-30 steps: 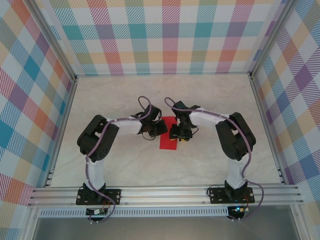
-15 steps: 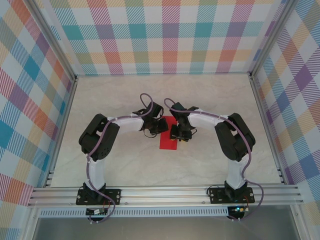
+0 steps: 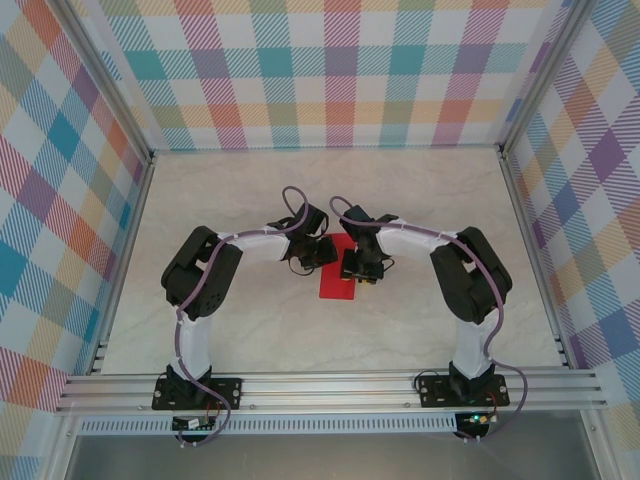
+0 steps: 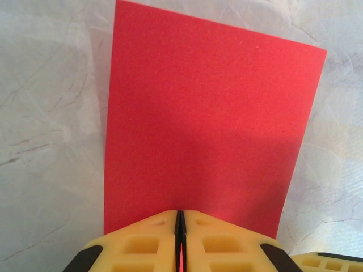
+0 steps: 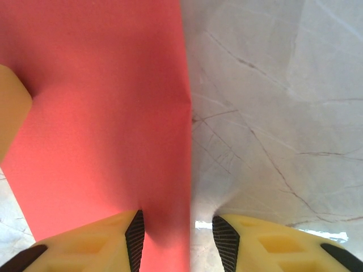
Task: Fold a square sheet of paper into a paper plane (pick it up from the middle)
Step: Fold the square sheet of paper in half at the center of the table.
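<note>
Two arm bases sit bolted to the aluminium rail [image 3: 330, 385] at the near edge of the table [image 3: 230, 320]. Both arms bend inward, so their wrists meet near the table's middle. There the square sheet of paper [image 3: 337, 287] lies as a red rectangle, red side up. Its long sides run from near to far, and its near end is uncovered.

The left gripper [image 4: 180, 218] stands at the sheet's left edge. In its wrist view the yellow fingers [image 4: 142, 243] are pressed together, with only a hairline seam between them. A sliver of red shows low in that seam. I cannot tell whether the paper is nipped there or simply lies beneath the tips. Beyond the fingers the red sheet stretches flat across the marbled surface, shaded over its nearer half.

The right gripper [image 5: 177, 222] stands at the opposite long edge with its jaws part-way open, and it holds nothing. The sheet's edge runs up through the gap between its ribbed black pads [image 5: 135, 238]. One finger is over the red paper and the other is over bare table. That edge shows a slight kink farther on. A yellow finger of the left gripper juts in at the far left of this view.

Behind the wrists the pale table runs on to the plaid walls [image 3: 340, 70].
</note>
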### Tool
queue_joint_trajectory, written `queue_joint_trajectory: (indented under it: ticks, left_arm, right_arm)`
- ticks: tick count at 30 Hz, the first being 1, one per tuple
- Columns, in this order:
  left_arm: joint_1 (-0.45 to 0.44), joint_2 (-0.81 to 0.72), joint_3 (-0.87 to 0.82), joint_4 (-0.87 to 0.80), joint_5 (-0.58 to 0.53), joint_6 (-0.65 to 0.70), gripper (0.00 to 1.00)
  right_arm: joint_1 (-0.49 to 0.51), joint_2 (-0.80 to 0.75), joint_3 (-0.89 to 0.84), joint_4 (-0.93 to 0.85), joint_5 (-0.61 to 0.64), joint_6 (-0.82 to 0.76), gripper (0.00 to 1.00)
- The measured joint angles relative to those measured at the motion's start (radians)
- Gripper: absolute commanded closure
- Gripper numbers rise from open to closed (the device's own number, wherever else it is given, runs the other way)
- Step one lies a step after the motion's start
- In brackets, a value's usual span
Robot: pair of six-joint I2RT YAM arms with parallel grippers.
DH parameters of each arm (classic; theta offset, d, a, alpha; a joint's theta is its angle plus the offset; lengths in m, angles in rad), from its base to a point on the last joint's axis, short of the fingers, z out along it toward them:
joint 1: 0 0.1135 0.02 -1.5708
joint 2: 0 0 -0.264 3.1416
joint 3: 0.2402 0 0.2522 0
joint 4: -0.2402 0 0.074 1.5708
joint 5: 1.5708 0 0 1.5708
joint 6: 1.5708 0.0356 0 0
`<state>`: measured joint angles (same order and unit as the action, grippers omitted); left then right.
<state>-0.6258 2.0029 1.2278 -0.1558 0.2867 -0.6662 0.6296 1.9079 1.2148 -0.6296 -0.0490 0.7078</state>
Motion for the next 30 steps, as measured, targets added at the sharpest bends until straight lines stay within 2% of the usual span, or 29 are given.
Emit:
queue_joint_trajectory:
  ticks: [11, 16, 24, 30]
  left_arm:
    - [0.000, 0.001, 0.000, -0.001, 0.000, 0.032, 0.90]
    - [0.000, 0.001, 0.000, -0.001, 0.000, 0.035, 0.91]
    - [0.000, 0.001, 0.002, -0.003, 0.000, 0.036, 0.91]
    - [0.000, 0.001, 0.006, -0.010, 0.000, 0.039, 0.92]
  right_arm:
    - [-0.016, -0.113, -0.055, 0.080, -0.009, -0.005, 0.52]
    - [-0.078, -0.182, -0.059, 0.169, -0.054, -0.035, 0.60]
    - [-0.119, -0.038, 0.025, 0.208, -0.103, -0.082, 0.73]
    - [-0.130, 0.024, 0.064, 0.230, -0.129, -0.095, 0.76]
